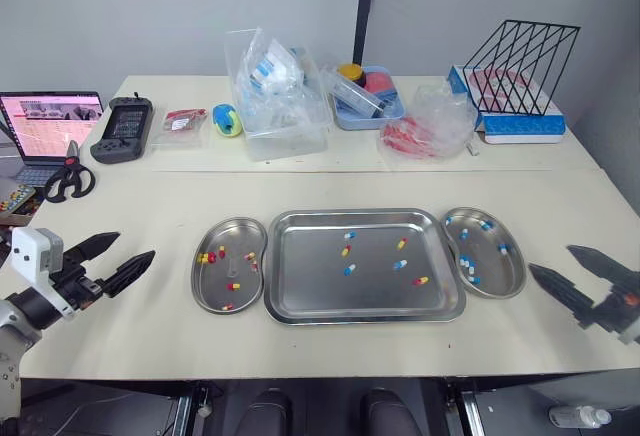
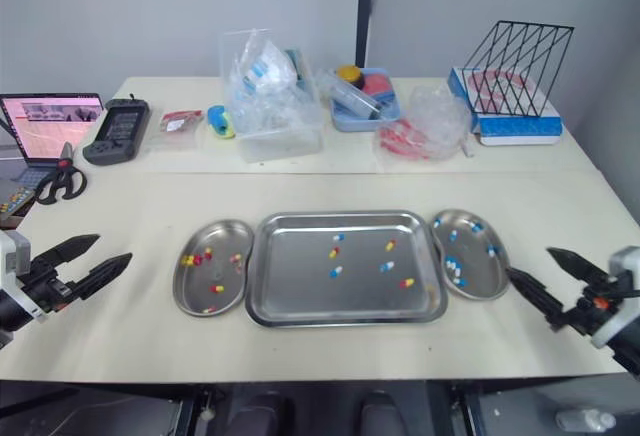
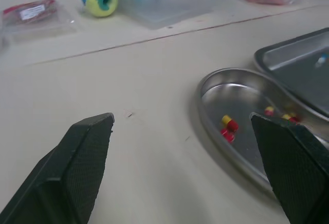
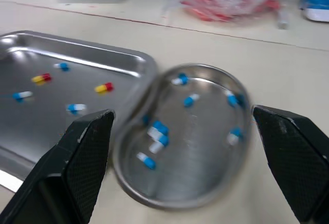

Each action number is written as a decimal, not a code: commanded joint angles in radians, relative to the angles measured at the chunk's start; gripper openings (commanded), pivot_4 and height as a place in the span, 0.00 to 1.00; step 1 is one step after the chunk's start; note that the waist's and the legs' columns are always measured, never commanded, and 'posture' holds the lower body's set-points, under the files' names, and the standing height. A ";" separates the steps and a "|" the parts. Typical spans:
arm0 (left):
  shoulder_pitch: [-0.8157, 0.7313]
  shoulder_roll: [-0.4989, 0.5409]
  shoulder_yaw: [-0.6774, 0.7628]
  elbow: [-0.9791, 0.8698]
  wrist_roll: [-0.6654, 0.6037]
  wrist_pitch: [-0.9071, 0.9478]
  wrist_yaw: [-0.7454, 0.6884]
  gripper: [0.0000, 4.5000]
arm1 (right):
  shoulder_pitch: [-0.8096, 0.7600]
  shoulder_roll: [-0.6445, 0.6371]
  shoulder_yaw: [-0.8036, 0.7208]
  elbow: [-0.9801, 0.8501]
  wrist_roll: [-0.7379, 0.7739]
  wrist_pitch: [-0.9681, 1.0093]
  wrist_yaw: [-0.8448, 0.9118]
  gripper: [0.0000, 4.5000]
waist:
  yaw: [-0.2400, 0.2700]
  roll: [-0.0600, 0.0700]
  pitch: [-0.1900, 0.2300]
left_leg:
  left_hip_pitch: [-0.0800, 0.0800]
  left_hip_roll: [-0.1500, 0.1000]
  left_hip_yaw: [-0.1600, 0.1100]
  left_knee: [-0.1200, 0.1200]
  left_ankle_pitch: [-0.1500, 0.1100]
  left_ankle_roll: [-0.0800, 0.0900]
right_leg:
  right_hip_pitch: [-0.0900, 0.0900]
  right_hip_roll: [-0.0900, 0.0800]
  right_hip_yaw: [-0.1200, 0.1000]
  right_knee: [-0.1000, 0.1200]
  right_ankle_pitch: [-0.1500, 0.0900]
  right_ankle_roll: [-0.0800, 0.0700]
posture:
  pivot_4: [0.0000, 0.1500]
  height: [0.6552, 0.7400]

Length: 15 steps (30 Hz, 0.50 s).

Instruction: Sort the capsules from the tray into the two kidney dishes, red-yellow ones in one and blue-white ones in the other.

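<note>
A steel tray (image 1: 310, 281) lies mid-table with several loose capsules in it, among them a red-yellow capsule (image 1: 420, 280) and a blue-white capsule (image 1: 349, 269). The left kidney dish (image 1: 215, 293) touches the tray's left side and holds red-yellow capsules (image 3: 229, 125). On the tray's right side, the right kidney dish (image 1: 492, 278) holds blue-white capsules (image 4: 157, 129). My left gripper (image 1: 135, 245) hovers open and empty to the left of the left dish. My right gripper (image 1: 549, 258) is open and empty just right of the right dish.
Along the back stand a laptop (image 1: 45, 126), scissors (image 1: 68, 178), a handheld console (image 1: 123, 128), a blue-yellow ball (image 1: 228, 119), a clear plastic box (image 1: 280, 96), a blue bin (image 1: 365, 96), a bag of red items (image 1: 425, 126) and a wire rack (image 1: 520, 66).
</note>
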 commanded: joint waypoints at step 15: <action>-0.056 0.000 -0.288 -0.200 -0.018 -0.044 -0.214 1.00 | -0.642 -0.035 0.801 -0.043 -0.179 0.165 0.131 1.00 | -0.004 0.000 0.000 | -0.003 0.000 -0.002 0.000 0.000 0.000 | -0.003 0.000 -0.001 0.000 0.000 0.000 | 1.00 0.85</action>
